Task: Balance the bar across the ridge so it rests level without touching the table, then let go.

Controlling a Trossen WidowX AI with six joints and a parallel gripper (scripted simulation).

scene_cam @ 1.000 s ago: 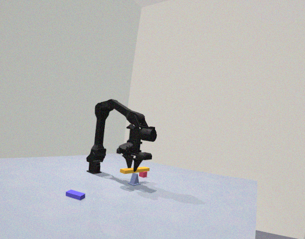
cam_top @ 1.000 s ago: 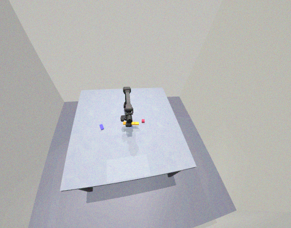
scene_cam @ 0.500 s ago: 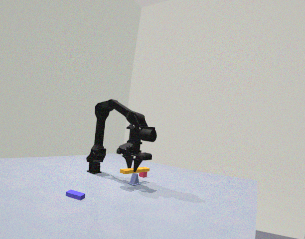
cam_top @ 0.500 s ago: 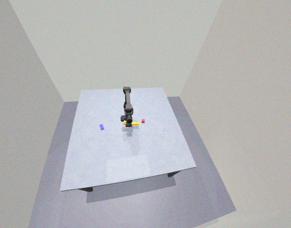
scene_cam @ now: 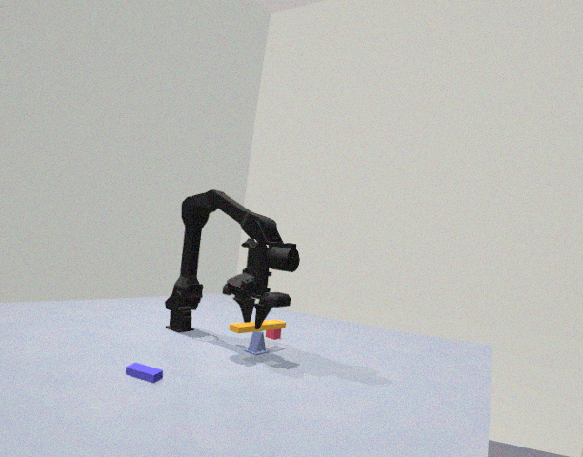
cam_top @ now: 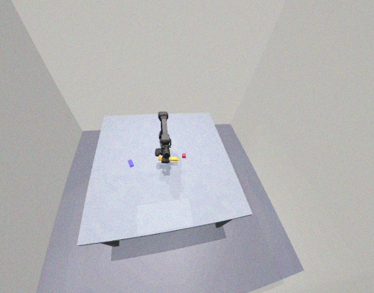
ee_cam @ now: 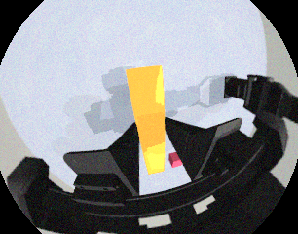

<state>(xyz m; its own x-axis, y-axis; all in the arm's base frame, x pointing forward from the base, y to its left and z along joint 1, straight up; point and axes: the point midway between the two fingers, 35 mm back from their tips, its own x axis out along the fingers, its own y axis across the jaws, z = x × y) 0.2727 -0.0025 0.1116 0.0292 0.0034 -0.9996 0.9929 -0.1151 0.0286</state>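
Observation:
The orange-yellow bar [cam_top: 173, 159] [scene_cam: 277, 325] [ee_cam: 148, 97] is held off the table [cam_top: 117, 195] [scene_cam: 60, 418] and looks about level. My gripper [cam_top: 165, 160] [scene_cam: 252, 325] [ee_cam: 149, 123] points down and is shut on the bar near its middle, with the bar's ends sticking out on both sides. The grey-blue ridge [scene_cam: 256, 343] stands on the table right under the bar's middle in the exterior view. Its top is close to the bar's underside; I cannot tell whether they touch. In the wrist view the bar and fingers hide the ridge.
A red cube [cam_top: 183, 155] [scene_cam: 273, 333] [ee_cam: 175, 159] lies on the table just beyond one end of the bar. A blue-violet block [cam_top: 130, 163] [scene_cam: 143, 372] lies farther off on the other side. The arm's shadow falls around the ridge.

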